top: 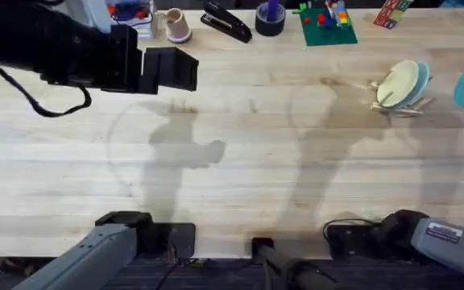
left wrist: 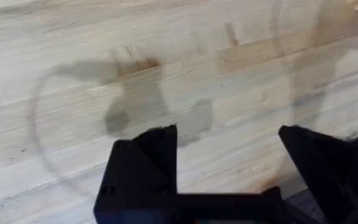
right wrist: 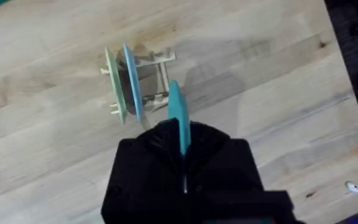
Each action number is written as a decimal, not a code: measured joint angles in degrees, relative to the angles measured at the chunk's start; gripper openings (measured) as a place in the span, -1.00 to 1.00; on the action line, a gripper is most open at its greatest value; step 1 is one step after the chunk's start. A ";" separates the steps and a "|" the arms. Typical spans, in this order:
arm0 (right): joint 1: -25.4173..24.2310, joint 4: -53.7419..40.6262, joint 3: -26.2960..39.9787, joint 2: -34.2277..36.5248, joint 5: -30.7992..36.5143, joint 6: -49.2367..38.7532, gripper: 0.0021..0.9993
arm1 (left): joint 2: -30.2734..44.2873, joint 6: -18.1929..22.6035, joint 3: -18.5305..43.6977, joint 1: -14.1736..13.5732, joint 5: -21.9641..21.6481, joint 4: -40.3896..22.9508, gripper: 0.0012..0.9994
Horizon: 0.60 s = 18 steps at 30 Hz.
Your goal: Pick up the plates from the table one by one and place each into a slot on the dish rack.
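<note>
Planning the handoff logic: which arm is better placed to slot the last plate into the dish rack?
Right. Its claw is shut on the turquoise plate, held on edge just beside the dish rack, where a pale yellow plate and a light blue plate already stand. The left claw is open over bare table, far away.

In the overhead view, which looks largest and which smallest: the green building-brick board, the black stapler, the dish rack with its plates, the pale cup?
1. Dish rack with its plates.
2. Green building-brick board, close to the dish rack, so this order is unsure.
3. Black stapler.
4. Pale cup.
</note>
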 joint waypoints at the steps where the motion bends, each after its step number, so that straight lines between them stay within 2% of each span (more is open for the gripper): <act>1: -0.08 0.29 0.00 0.00 -0.02 -0.02 -0.94 | 0.00 0.02 0.01 0.00 0.02 0.00 0.99; 18: -0.08 4.72 0.00 0.02 -0.22 -1.48 -0.94 | 0.00 0.00 0.02 0.00 0.01 0.00 0.99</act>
